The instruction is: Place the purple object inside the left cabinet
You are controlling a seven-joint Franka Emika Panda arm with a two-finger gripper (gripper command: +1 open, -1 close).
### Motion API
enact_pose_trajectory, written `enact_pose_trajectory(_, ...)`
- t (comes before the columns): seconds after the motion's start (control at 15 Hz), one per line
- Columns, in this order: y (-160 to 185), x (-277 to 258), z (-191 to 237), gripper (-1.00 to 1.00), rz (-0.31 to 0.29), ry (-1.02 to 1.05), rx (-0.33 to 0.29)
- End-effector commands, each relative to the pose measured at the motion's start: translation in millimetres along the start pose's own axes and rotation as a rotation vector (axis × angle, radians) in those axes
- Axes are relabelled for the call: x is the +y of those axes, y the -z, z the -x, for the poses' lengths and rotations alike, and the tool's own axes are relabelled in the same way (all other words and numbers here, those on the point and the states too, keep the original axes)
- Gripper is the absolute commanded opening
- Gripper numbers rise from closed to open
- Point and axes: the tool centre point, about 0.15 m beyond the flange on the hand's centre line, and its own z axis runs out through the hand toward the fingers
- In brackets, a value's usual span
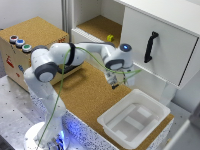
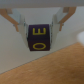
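**Block in grasp: carry toward the open compartment**

You have the purple object (image 2: 39, 37) clamped between the two fingers (image 2: 18, 22) of the gripper (image 1: 115, 80). The wrist view shows its dark face with yellow lettering filling the gap, one pad on each side and the block clear of the cork surface (image 1: 85, 95) below. In the exterior view the block itself is too small to make out beneath the hand.

The relation that governs the coming move: from the gripper, the left cabinet (image 1: 97, 26) lies at roughly 11 o'clock in the exterior view, well apart, with its cork floor open to the front. A small yellow object (image 1: 110, 38) sits on that floor near its edge at the exterior view's right. The white tray (image 1: 134, 117) lies at about 5 o'clock from the gripper; the white door with the black handle (image 1: 150, 46) lies at about 1 o'clock.

Judgement: transport is the step in hand. The block is roughly cubic, so no long axis constrains the insertion.
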Motion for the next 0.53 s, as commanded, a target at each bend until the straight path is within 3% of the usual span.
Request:
enact_pose_trajectory(0.0, -1.1, -132.4, 29.5, -1.0, -0.067, 0.251, 0.044)
enact_pose_trajectory(0.47, 28.5, -316.7, 16.2, -1.0, -0.194, 0.371, 0.024)
